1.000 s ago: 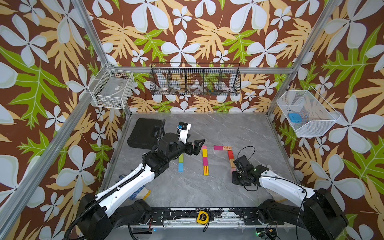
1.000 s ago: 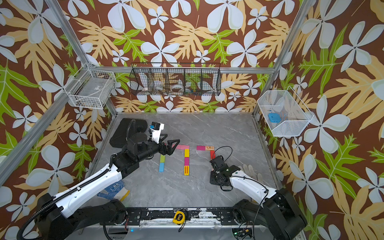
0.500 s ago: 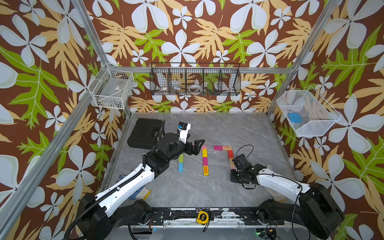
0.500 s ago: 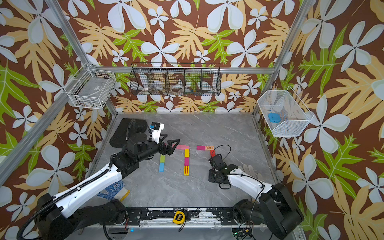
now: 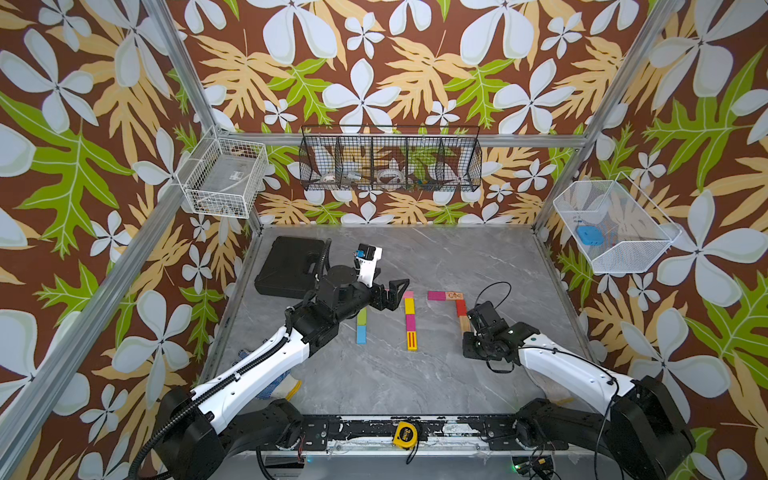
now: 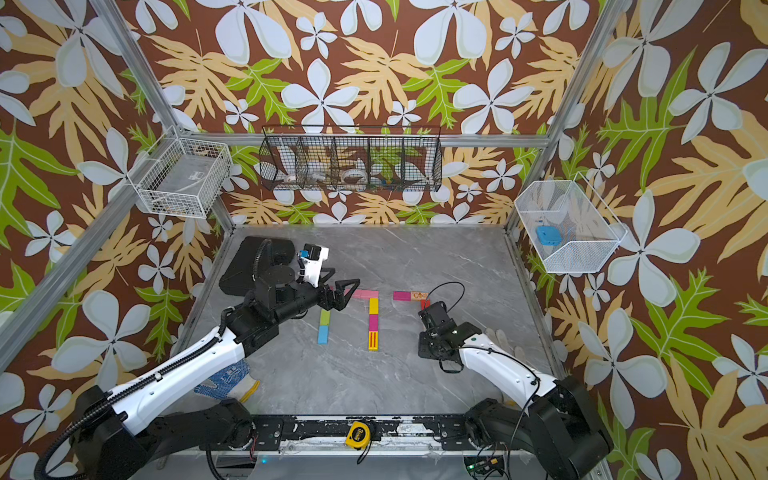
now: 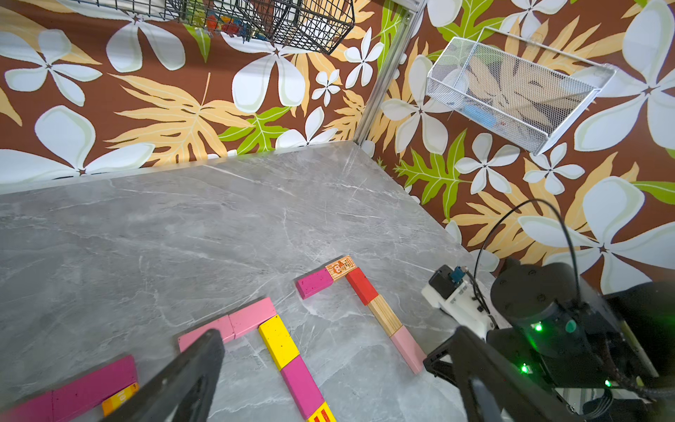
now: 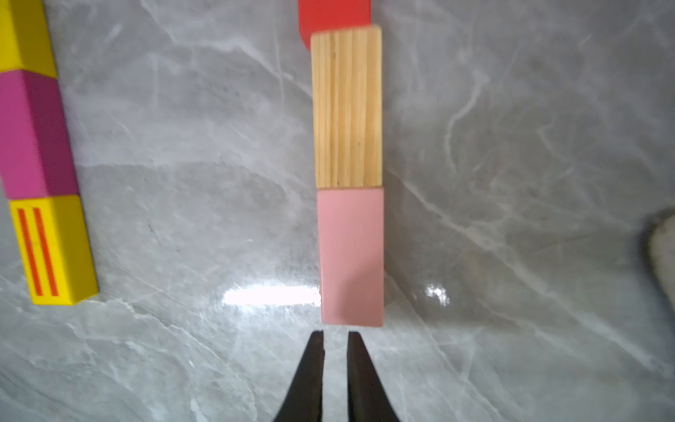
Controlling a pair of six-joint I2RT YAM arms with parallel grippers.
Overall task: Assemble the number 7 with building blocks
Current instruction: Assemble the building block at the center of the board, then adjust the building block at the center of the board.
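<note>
- Your right gripper [image 8: 335,334] has shifted slightly: tips together, empty, just short of the pale pink block [image 8: 351,255] abutting the wood block [image 8: 347,109].
- Left gripper [image 5: 395,293]: spread wide.
- Light, rigid, slick: pinch its long sides.

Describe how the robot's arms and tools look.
The left arm and right arm have white shells on black joints. A ribbed black cable follows the left; a thin black wire loops over the right. The left tool and right tool have black fingers.
</note>
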